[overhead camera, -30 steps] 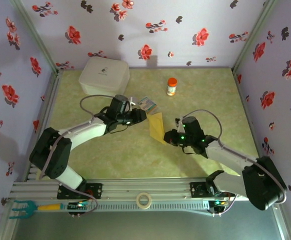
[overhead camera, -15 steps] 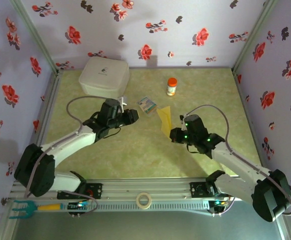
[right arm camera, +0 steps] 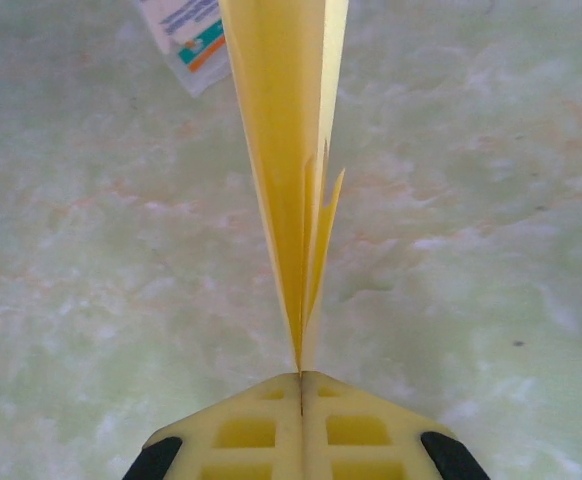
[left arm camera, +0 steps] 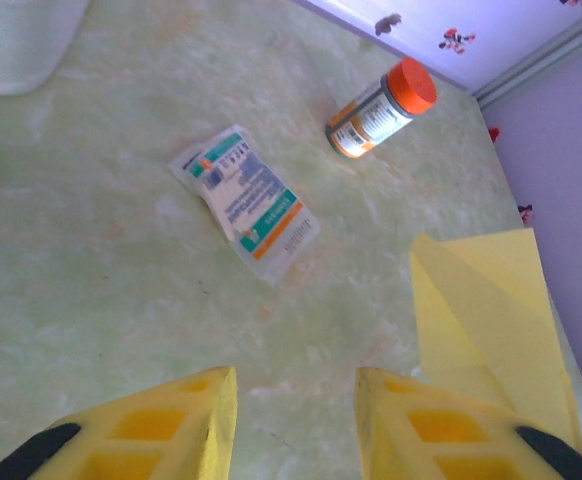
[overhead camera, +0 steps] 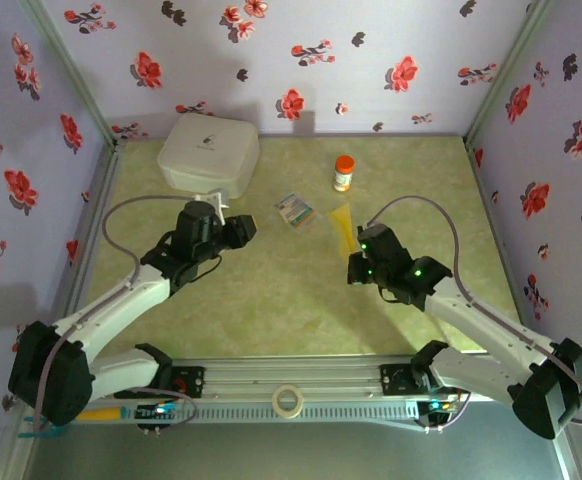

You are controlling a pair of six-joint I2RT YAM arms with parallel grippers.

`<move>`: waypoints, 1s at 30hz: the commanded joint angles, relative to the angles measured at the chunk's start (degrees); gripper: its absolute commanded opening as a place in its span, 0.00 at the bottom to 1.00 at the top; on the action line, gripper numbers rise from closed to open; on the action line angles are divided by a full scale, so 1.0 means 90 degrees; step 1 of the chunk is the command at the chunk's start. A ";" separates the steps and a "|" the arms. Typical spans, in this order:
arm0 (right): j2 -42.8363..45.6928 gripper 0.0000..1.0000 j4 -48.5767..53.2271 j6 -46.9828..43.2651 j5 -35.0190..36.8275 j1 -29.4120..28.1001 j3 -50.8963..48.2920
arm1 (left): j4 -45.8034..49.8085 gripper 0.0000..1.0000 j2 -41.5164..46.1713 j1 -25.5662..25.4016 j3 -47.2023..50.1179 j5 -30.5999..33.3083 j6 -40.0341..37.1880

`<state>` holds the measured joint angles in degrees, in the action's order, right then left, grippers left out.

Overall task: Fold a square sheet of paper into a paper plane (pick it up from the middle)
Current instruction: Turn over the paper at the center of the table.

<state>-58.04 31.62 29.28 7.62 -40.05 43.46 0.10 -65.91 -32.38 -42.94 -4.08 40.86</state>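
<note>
The paper plane (overhead camera: 342,227) is a slim folded piece of yellow paper with long creases, held upright above the table. My right gripper (overhead camera: 356,262) is shut on its near end. In the right wrist view the folded layers (right arm camera: 289,170) rise edge-on from the closed jaws of that gripper (right arm camera: 301,375). My left gripper (overhead camera: 243,229) hangs to the left of the plane, apart from it. Seen from the left wrist, this gripper (left arm camera: 296,385) is open with bare table between its fingers, and the plane (left arm camera: 496,315) stands off to the right.
A small printed packet (overhead camera: 293,209) lies flat between the two grippers. An orange-capped bottle (overhead camera: 343,173) stands behind it, and a white box (overhead camera: 209,150) sits at the back left. A tape roll (overhead camera: 288,400) rests on the front rail. Flowered walls close in three sides.
My left gripper has opened slightly and drawn back left. The right gripper has carried the paper right and away, turning it edge-on to the top camera.
</note>
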 commanded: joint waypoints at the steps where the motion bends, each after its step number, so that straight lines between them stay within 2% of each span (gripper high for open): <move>1: -0.0057 0.05 0.0680 -0.0202 0.0992 -0.0154 0.0328 | 0.0126 0.37 0.0240 0.0134 0.0130 0.0236 -0.0272; 11: -0.0586 0.05 0.1289 -0.0226 0.2200 -0.0811 0.0796 | 0.0507 0.39 0.0285 0.0238 0.0092 0.0267 -0.0054; 15: -0.1076 0.05 0.1733 0.0012 0.3100 -0.1167 0.1056 | 0.0678 0.39 0.0345 0.0280 0.0112 0.0283 -0.0032; 18: -0.1514 0.05 0.1804 0.0017 0.3246 -0.1332 0.1155 | 0.0748 0.39 0.0382 0.0341 0.0158 0.0287 0.0023; 23: -0.2390 0.06 0.1636 -0.0106 0.2994 -0.1664 0.1260 | 0.0809 0.39 0.0487 0.0430 0.0274 0.0301 0.0067; 30: -0.3509 0.12 0.0795 -0.0456 0.0777 -0.2073 0.1272 | 0.0892 0.39 0.0782 0.0590 0.0469 0.0346 0.0174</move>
<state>-87.18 42.24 26.70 24.10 -56.75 53.76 6.42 -60.58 -27.81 -39.57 -2.26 41.47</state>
